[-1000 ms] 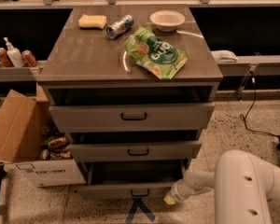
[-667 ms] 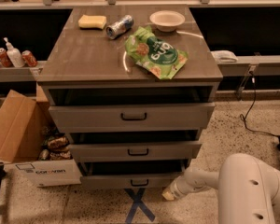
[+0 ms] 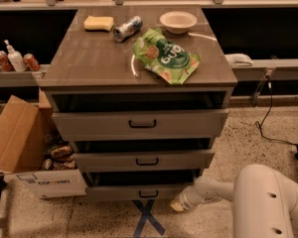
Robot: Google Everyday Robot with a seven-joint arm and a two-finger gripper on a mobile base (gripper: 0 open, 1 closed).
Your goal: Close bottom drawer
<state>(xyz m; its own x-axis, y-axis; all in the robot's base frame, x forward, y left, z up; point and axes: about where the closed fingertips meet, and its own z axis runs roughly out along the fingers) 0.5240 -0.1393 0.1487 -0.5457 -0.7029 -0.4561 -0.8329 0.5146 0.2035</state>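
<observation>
A Google Everyday Robot's end effector (image 3: 181, 203) sits low at the right front corner of the bottom drawer (image 3: 114, 193), touching or just beside the panel's end; whether it is wide or narrow cannot be told. The drawer, lowest of three in a grey wood-grain cabinet, stands pulled out a short way, a dark gap showing above its front and its small bar handle (image 3: 148, 194) free. The middle drawer (image 3: 109, 161) and top drawer (image 3: 99, 124) also stand ajar.

The step in hand looks like the push itself. To do it well, the contact would best shift from the corner toward the handle, so the force runs straight back along the slides; a shove at the far right end could skew the drawer and bind it. The press should be slow and level and kept below the middle drawer's lip.

Room is tight on the left, where a cardboard box (image 3: 20, 143) and a white carton (image 3: 54, 184) crowd the cabinet's foot, just beside the drawer's end. The right side and the floor in front, marked by a blue tape cross (image 3: 148, 218), lie open, though the white arm (image 3: 216, 189) fills much of that corner and a cable (image 3: 264, 118) trails near the wall. On the surface (image 3: 89, 58), a green snack bag (image 3: 165, 56) overhangs nothing in the drawer's path.
</observation>
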